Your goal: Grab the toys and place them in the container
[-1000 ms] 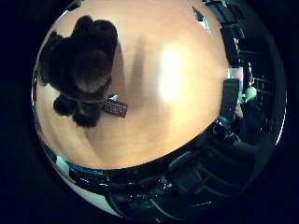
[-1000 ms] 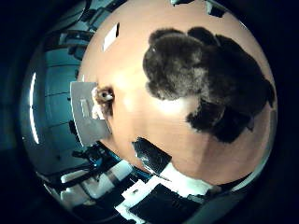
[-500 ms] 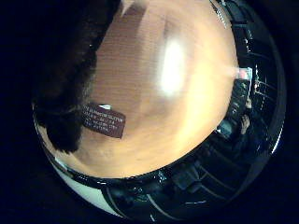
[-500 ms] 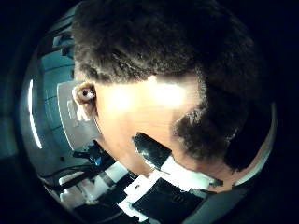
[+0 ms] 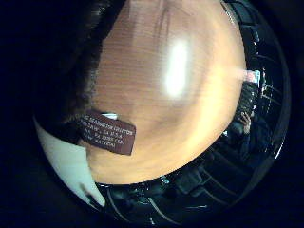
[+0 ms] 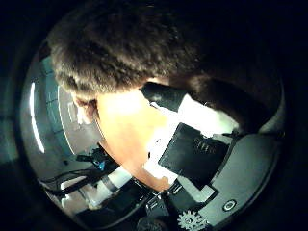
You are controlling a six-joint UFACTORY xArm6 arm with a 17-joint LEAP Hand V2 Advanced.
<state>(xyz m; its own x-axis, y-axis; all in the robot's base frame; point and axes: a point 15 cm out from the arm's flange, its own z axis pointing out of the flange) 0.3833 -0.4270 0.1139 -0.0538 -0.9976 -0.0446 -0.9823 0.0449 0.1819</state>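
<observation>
A dark brown plush toy (image 6: 144, 43) lies on the wooden table (image 5: 180, 95) and fills much of the right thumb side palm view, so it is very close to the palm. Its fur (image 5: 90, 52) and its brown sewn-in label (image 5: 106, 133) show in the right little finger side palm view. My right hand (image 6: 197, 144) is on the toy. A white and black finger (image 6: 178, 98) curls in against the fur, and another white finger (image 5: 71, 166) shows beside the label. A grey container (image 6: 72, 111) stands at the table's edge, mostly in view.
Past the table's edges lie dark room furniture and equipment (image 5: 237, 123). A broad stretch of bare table top shows beside the toy in the right little finger side palm view.
The palm has come closer to the plush toy, which fills more of each view. The fingers have curled in against the fur, where before they stayed at the picture's edge.
</observation>
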